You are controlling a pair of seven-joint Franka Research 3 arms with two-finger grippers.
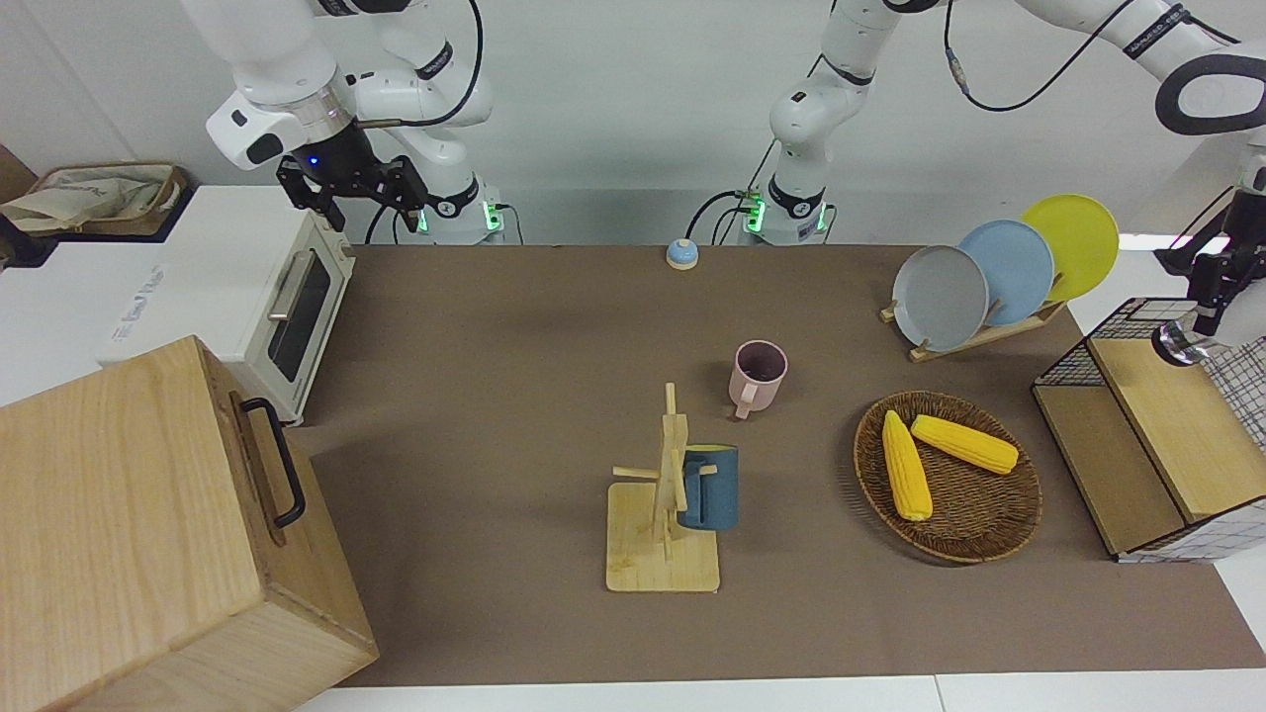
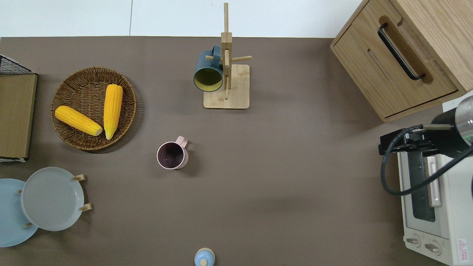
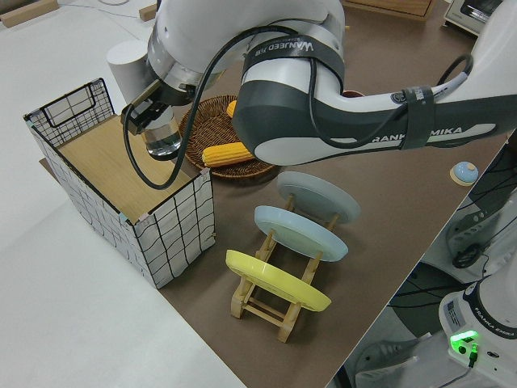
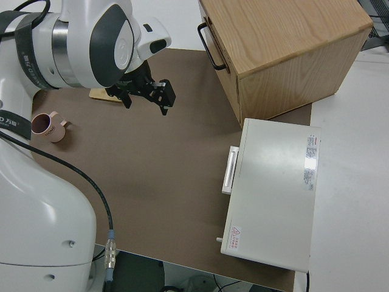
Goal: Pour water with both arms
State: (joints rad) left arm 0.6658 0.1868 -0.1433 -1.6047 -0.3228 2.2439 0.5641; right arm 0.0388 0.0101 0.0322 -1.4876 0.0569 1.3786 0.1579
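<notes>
Two white robot arms work at a brown table point(image 1: 554, 326) set with kitchen things. A wooden cabinet point(image 1: 148, 524) and a white toaster oven point(image 1: 267, 297) fill the right arm's end of the table, the cabinet farther from the robots than the oven. At the left arm's end stands a wire crate point(image 3: 121, 186) with a wooden floor; there the left gripper point(image 3: 157, 121) hangs over the crate, its fingers pinching a white cylinder with a clear end point(image 3: 164, 141). The right gripper point(image 1: 351, 188) hovers over the table in front of the toaster oven, fingers spread and empty. A wicker basket point(image 1: 974, 524) holding two corn cobs point(image 1: 905, 465) sits beside the crate, and nearer the robots a wooden rack point(image 1: 989, 331) carries grey, blue and yellow plates. Near the table's middle a wooden mug tree point(image 1: 665, 504) bears a dark blue mug point(image 1: 714, 487). A pink mug point(image 1: 759, 376) stands upright, nearer the robots than the tree. A small blue bell point(image 1: 681, 254) rests at the table edge nearest the robots
</notes>
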